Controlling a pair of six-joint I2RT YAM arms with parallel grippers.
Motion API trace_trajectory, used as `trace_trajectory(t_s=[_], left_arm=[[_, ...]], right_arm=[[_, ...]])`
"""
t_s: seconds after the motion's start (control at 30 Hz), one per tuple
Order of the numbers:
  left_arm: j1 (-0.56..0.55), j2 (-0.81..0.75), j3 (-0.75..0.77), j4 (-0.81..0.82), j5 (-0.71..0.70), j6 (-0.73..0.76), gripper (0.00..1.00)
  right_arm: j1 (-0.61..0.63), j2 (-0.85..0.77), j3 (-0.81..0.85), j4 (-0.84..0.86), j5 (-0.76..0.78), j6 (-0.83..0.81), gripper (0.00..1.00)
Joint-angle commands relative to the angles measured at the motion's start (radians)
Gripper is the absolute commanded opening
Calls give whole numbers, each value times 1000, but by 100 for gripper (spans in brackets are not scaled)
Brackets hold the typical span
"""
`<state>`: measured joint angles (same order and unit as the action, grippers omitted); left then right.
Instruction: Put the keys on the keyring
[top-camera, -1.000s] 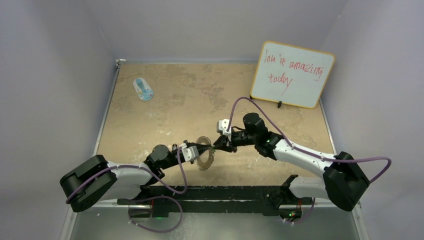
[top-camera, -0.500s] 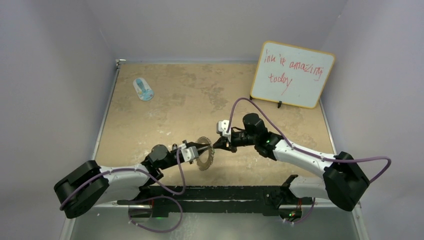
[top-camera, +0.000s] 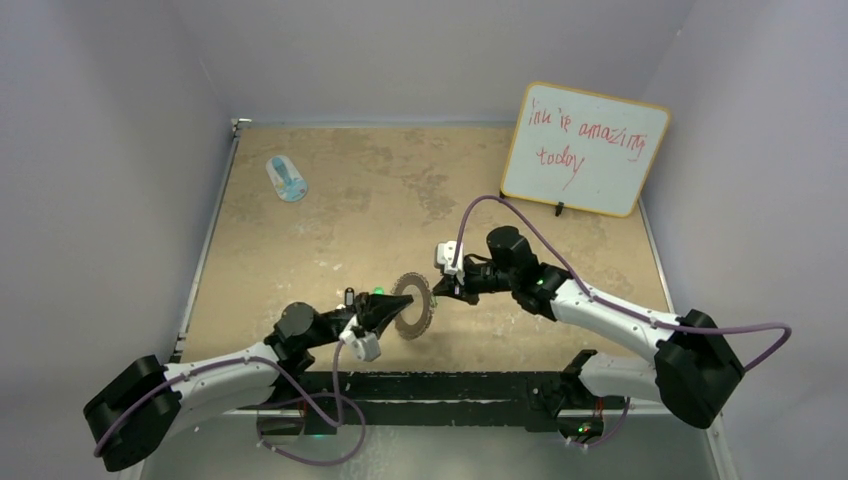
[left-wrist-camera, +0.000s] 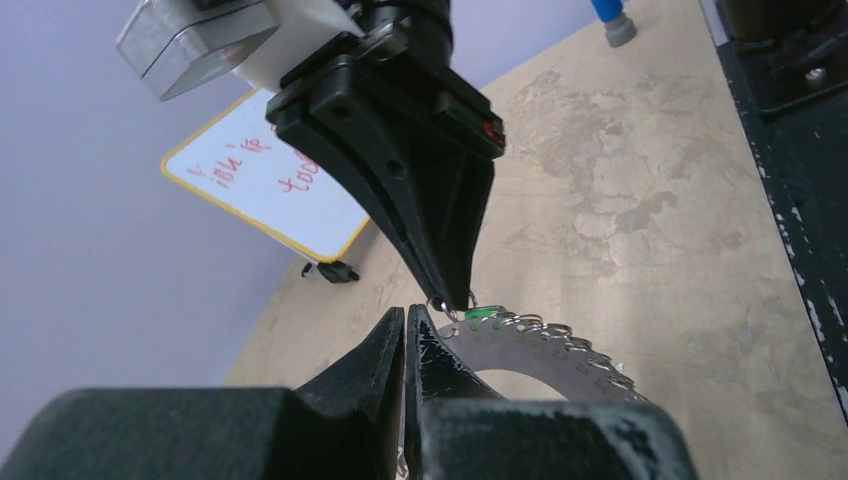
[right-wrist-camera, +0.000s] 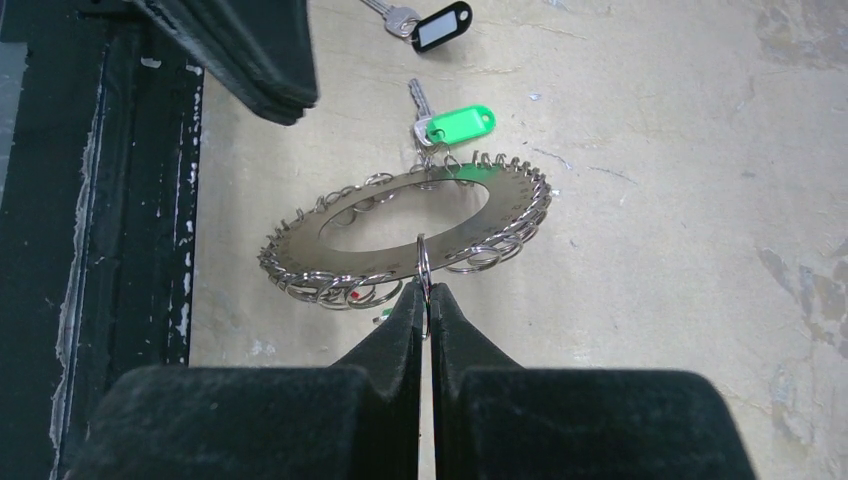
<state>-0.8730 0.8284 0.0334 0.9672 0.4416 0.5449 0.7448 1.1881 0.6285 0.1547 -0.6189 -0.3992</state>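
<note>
The keyring (top-camera: 413, 306), a flat silver ring with wire loops round its rim, is held tilted above the table between both grippers. My right gripper (top-camera: 440, 292) is shut on one of its wire loops (right-wrist-camera: 424, 270); the ring (right-wrist-camera: 300, 252) spreads out just beyond the fingertips. My left gripper (top-camera: 390, 306) is shut, its tip beside the ring's edge (left-wrist-camera: 540, 345), with nothing visibly held. The green-tagged key (right-wrist-camera: 458, 124) lies at the ring's far rim; whether it is hooked on I cannot tell. The black-tagged key (right-wrist-camera: 443, 25) lies on the table beyond. The red key is mostly hidden.
A blue-and-white oval object (top-camera: 287, 179) lies at the far left. A whiteboard (top-camera: 584, 148) with red writing leans at the back right. A black rail (top-camera: 430, 385) runs along the near table edge.
My left arm has drawn back toward its base and rolled its wrist. The keyring is now held flatter. The green tag now shows beside the left gripper.
</note>
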Motion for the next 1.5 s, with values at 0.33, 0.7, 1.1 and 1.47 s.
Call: trace_trajectory(t_s=[0.33,0.7,1.1,1.47], left_arm=[[-4,-50,-33,173,267,209,0],[-3,-84,125,-254,-76,33,19],[-3,136,335,-541,-69,-15,22],[-4,197,432,-718,-23,34,25]], right_arm=[[-1,-34,54,-17,-5,-31,0],[15,-35,90,-63,18,8,0],[85,9,126,-94,83,23,0],[141,45,202,-207,206,-8,0]])
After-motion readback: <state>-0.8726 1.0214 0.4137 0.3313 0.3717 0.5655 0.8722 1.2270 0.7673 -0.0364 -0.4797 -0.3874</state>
